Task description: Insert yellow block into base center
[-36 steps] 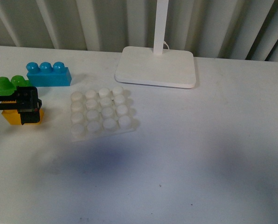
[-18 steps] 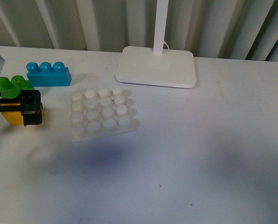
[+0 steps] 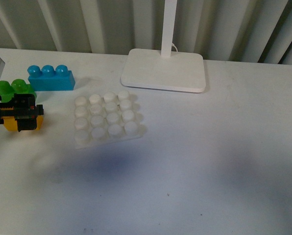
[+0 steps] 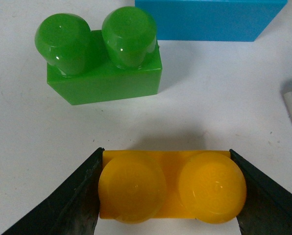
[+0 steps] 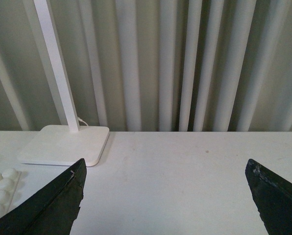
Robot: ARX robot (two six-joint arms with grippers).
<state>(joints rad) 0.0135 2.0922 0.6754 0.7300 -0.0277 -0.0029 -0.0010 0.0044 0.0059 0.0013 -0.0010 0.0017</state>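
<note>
The yellow-orange two-stud plastic block [image 4: 170, 188] is clamped end to end by the left jaws, near the green two-stud brick [image 4: 104, 58]; the right jaws stand apart; the white studded square base [image 3: 106, 119] lies bare, so carrying and insertion are judged outstanding.

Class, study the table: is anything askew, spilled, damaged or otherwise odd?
Only the base sits slightly askew, its stud rows turned relative to the lamp stand. Nothing looks spilled or broken; the left gripper holds the yellow block squarely.
</note>
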